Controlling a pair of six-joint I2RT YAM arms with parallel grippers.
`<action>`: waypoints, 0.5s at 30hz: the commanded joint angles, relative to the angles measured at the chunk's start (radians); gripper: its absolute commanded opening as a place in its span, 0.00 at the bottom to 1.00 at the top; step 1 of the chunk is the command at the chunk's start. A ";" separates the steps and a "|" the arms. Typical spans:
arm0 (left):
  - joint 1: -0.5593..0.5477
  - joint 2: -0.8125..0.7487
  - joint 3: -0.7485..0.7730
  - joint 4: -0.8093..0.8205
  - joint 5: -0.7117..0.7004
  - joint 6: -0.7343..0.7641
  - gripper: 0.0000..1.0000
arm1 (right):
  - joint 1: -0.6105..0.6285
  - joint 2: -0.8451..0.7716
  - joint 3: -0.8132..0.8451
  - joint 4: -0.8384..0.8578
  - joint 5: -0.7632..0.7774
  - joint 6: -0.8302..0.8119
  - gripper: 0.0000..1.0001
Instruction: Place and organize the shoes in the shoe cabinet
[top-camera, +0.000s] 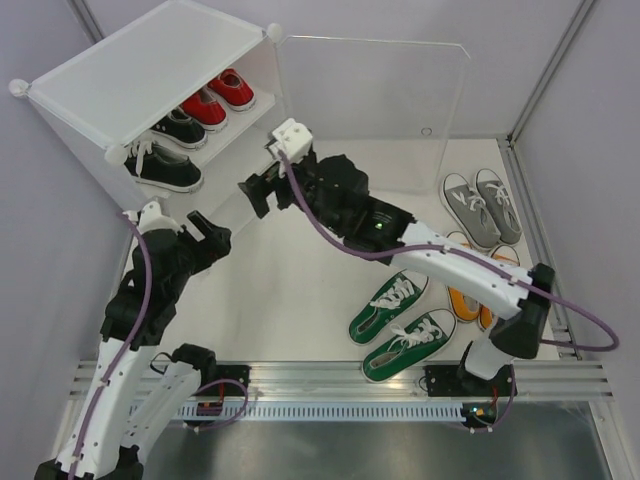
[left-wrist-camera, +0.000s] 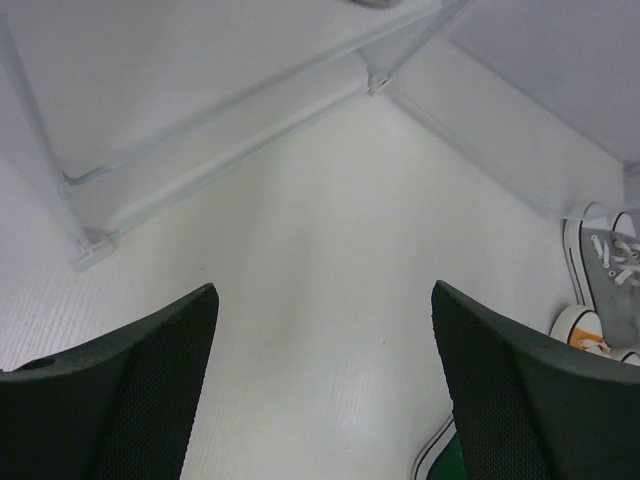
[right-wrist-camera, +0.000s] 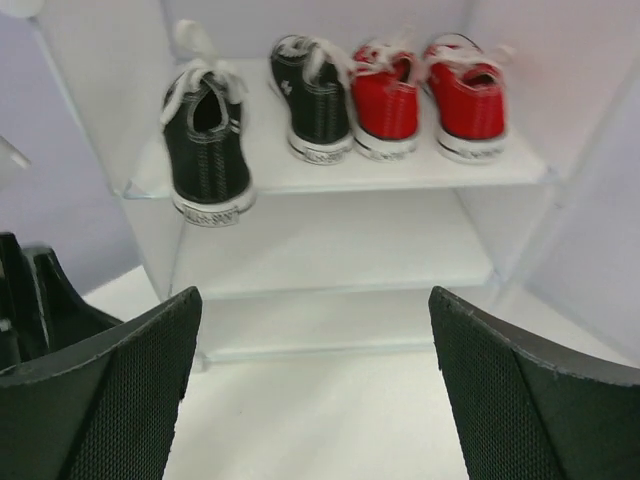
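Note:
The white shoe cabinet (top-camera: 120, 70) stands at the back left with its clear door (top-camera: 380, 90) swung open. On its upper shelf sit two red shoes (top-camera: 218, 98) and two black shoes (top-camera: 165, 150); the right wrist view shows the red pair (right-wrist-camera: 425, 95) and the black pair (right-wrist-camera: 255, 120), the left black shoe at the shelf's front edge. Green shoes (top-camera: 400, 320), orange shoes (top-camera: 470, 295) and grey shoes (top-camera: 482, 205) lie on the table at right. My right gripper (top-camera: 262, 190) is open and empty before the cabinet. My left gripper (top-camera: 205, 232) is open and empty, lower left of it.
The lower shelves (right-wrist-camera: 320, 240) of the cabinet hold nothing I can see. White walls enclose the table on left, back and right. A metal rail (top-camera: 340, 385) runs along the near edge by the arm bases.

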 joint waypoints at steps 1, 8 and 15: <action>-0.008 0.052 0.108 -0.014 -0.063 -0.075 0.89 | -0.052 -0.174 -0.184 -0.078 0.141 0.133 0.98; -0.116 0.212 0.249 -0.056 -0.290 -0.089 0.74 | -0.084 -0.420 -0.540 -0.047 0.129 0.228 0.98; -0.182 0.327 0.346 -0.056 -0.476 -0.103 0.30 | -0.085 -0.512 -0.665 -0.093 0.075 0.263 0.98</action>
